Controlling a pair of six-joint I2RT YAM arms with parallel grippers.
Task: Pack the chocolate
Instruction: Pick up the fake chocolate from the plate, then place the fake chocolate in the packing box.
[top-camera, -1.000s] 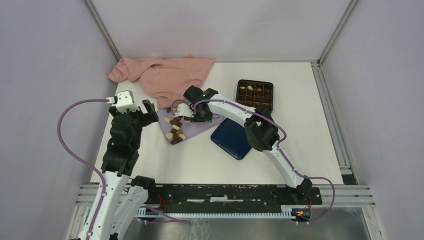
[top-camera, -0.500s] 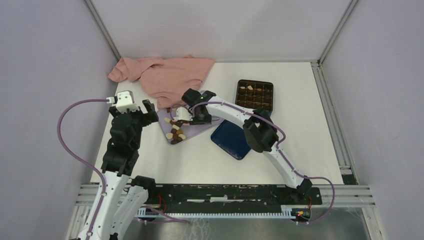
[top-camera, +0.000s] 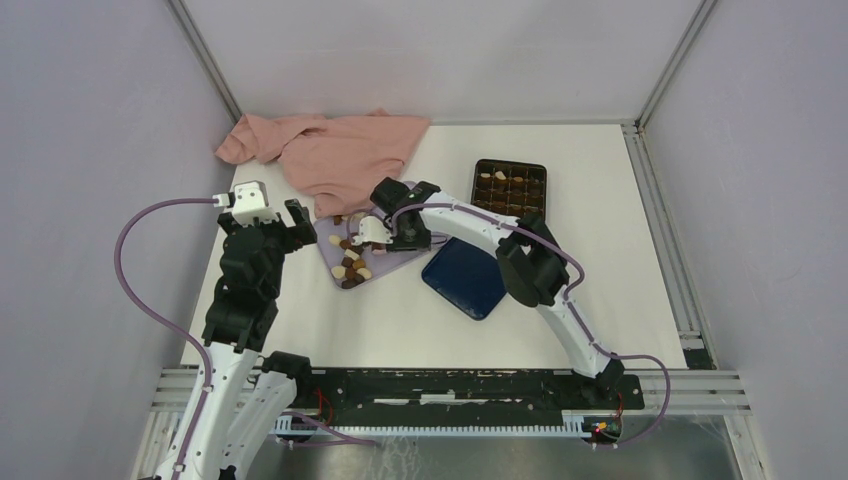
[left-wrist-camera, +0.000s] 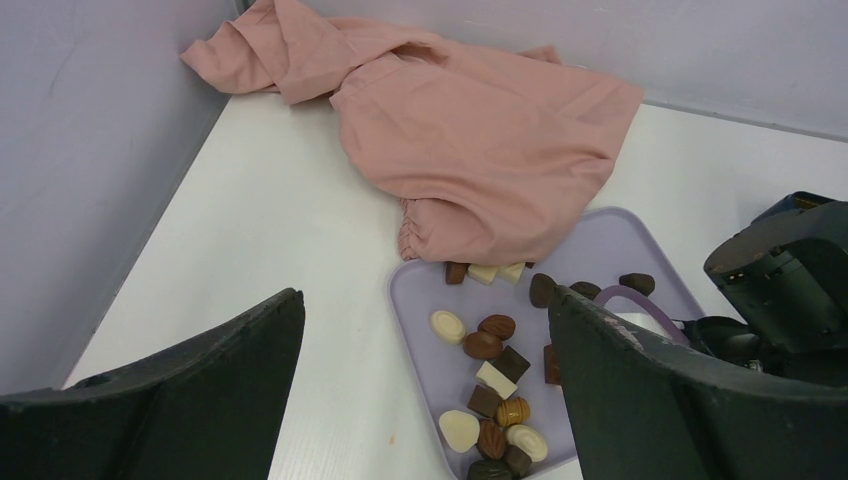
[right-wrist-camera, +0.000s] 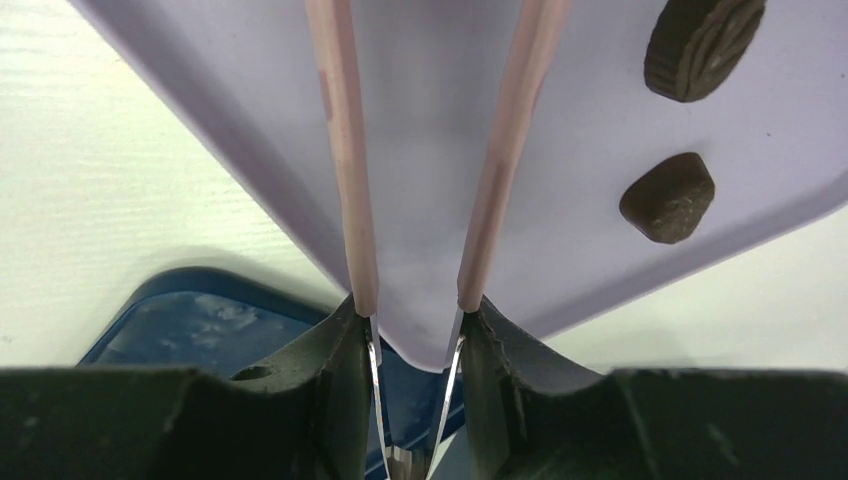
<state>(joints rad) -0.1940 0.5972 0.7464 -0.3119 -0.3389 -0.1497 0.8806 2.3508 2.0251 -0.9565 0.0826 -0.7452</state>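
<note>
The pink cloth (left-wrist-camera: 480, 150) is soft and wrinkly. The lilac tray (left-wrist-camera: 620, 245) is smooth plastic. The chocolate (left-wrist-camera: 483, 345) looks a bit shiny.

- The pink cloth (left-wrist-camera: 470, 130) is covering part of the far edge of the lilac tray (left-wrist-camera: 595, 250), half hiding chocolate (left-wrist-camera: 484, 272) at its hem.
- The right gripper (right-wrist-camera: 432, 20) is being cut off by its wrist view's bottom edge, tips in view.
- From above, pieces in the box (top-camera: 510, 163) are showing too small to tell apart.
</note>
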